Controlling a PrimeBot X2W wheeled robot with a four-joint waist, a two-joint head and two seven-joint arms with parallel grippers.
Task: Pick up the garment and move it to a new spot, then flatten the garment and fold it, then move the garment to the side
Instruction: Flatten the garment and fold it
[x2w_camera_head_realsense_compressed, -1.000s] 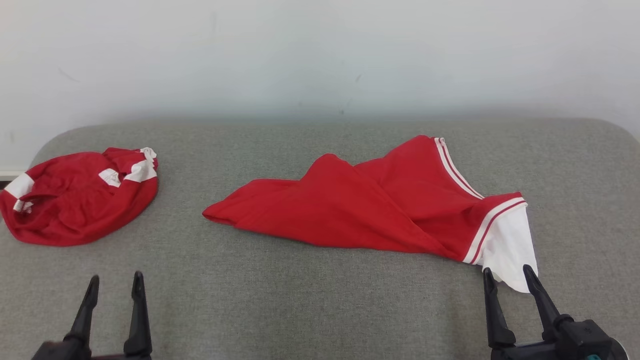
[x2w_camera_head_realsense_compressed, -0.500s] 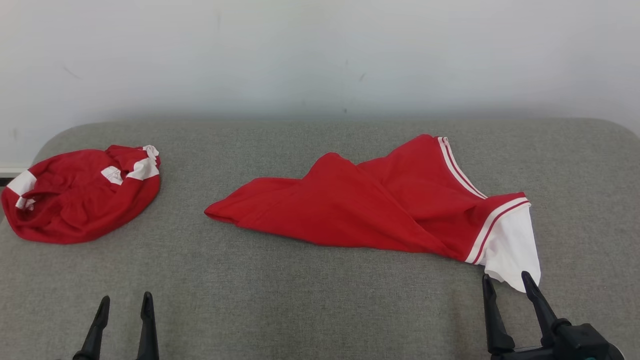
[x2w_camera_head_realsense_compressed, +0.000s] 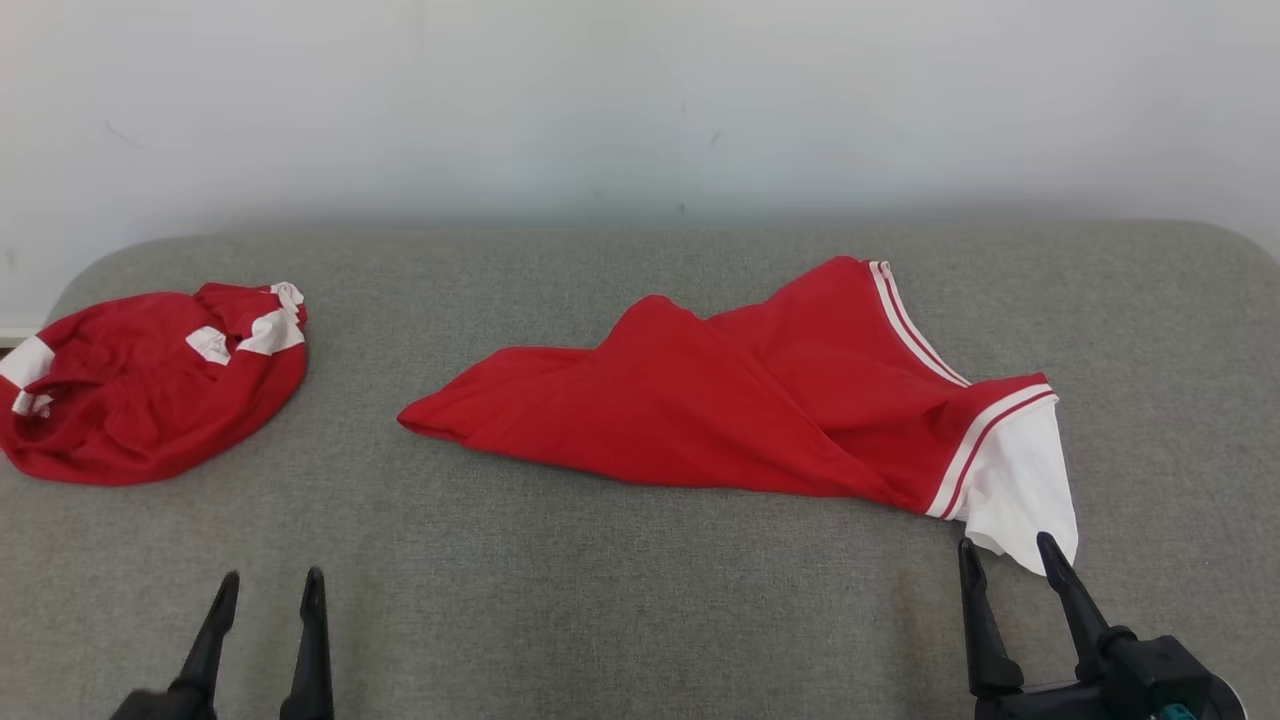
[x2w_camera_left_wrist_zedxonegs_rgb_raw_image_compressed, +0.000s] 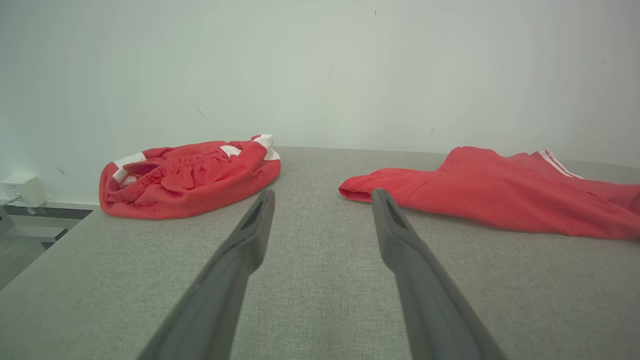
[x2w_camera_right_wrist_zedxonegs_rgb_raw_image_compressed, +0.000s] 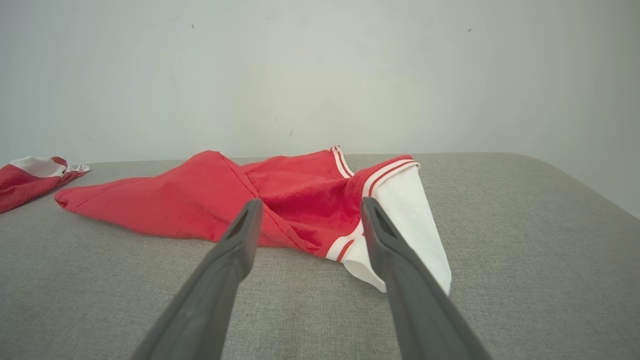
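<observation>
While aimed forward, hung low | left gripper (x2w_camera_head_realsense_compressed: 273, 575), right gripper (x2w_camera_head_realsense_compressed: 1005, 540) released, empty | white wall box (x2w_camera_left_wrist_zedxonegs_rgb_raw_image_compressed: 22, 190) caught from left wrist

No readable text, label or number stands on the red garment (x2w_camera_head_realsense_compressed: 700, 410) or the crumpled red heap (x2w_camera_head_realsense_compressed: 150, 390).

Garment (x2w_camera_head_realsense_compressed: 700, 420) red, white panel, red-white stripes; second garment (x2w_camera_head_realsense_compressed: 150, 385) red, white patches; surface (x2w_camera_head_realsense_compressed: 600, 600) grey.
</observation>
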